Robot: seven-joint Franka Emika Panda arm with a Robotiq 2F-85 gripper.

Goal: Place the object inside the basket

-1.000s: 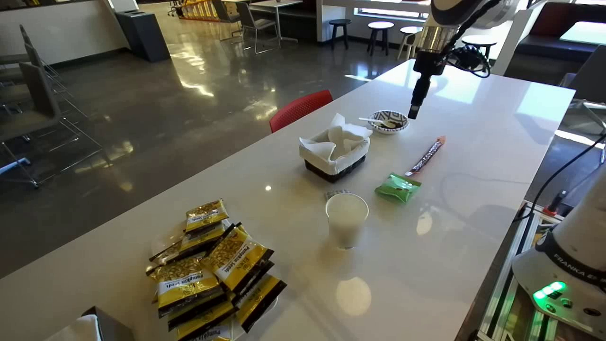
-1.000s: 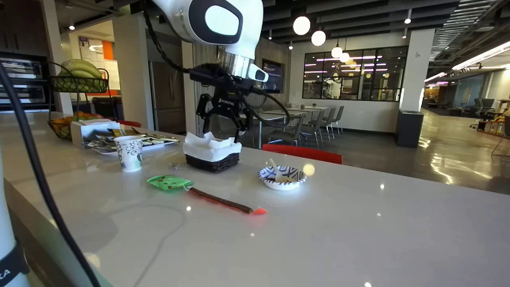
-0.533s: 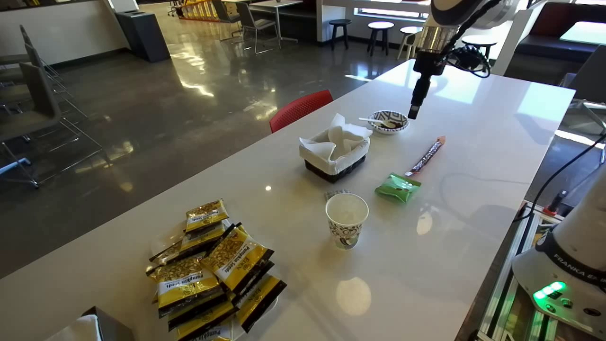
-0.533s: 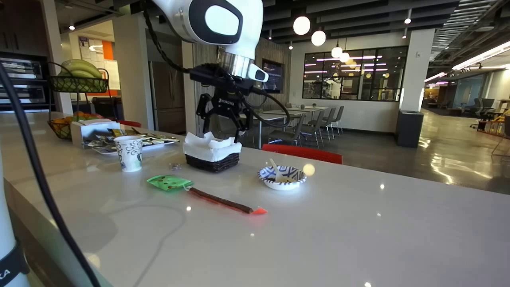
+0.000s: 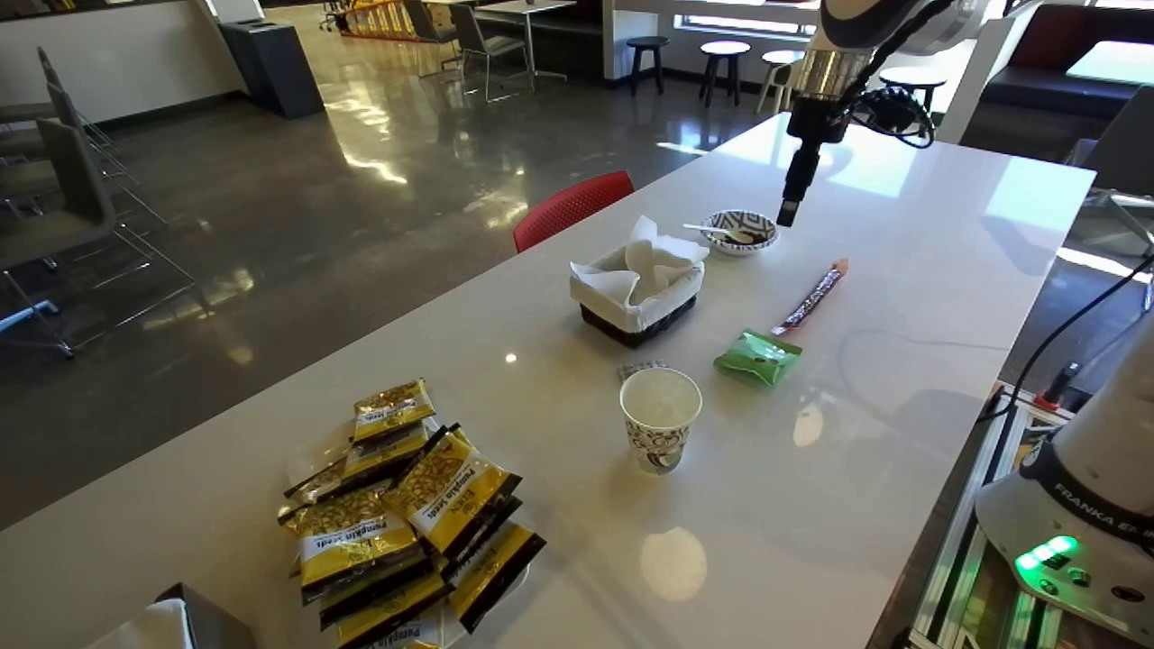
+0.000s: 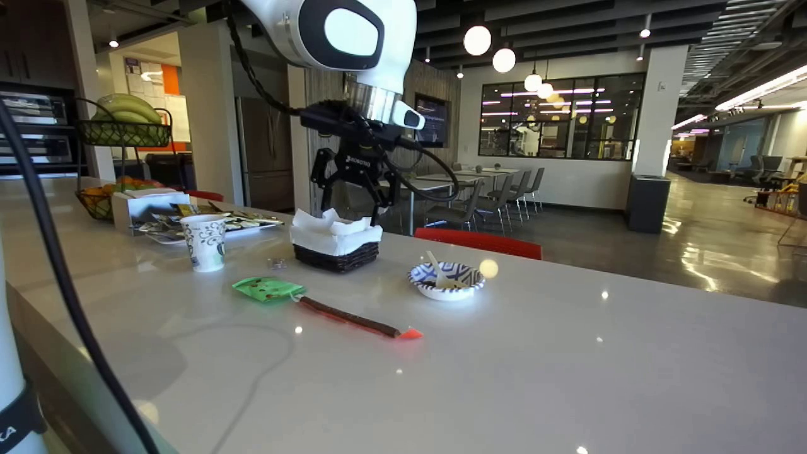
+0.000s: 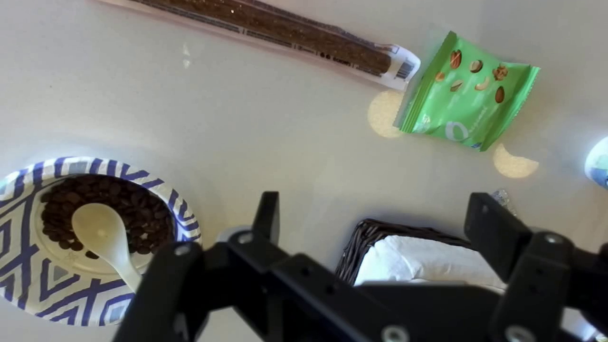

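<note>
Bright and glossy, the white tabletop (image 6: 536,372) fills the near part of an exterior view. On it lies the wrapped snack stick (image 6: 350,316), flat, its red-pink end to the right and near, its clear tip to the left beside the green nut packet (image 6: 266,289); whether the two touch cannot be told. Farther back stands the wicker basket (image 6: 337,259), lined with bunched white paper (image 6: 334,236). Above all this hangs the gripper (image 7: 373,204), its fingers (image 7: 269,213) spread wide with nothing held between them.

Grasping looks like the likeliest point of failure. In the wrist view the fingers face each other nearly along the stick's length, so without a turn of the gripper they would probably fail to straddle it. A grip near the clear tip could pinch or drag the packet. Because the stick lies low, stopping short may let the fingers slip off the slick-looking wrapper, and pushing too deep may jam them on the tabletop.

On the way over, a swinging end could catch the spoon (image 7: 101,232) in the patterned bowl (image 6: 468,275), right of the basket. The stick looks long for the basket, so a careless release may leave it across the rim.
</note>
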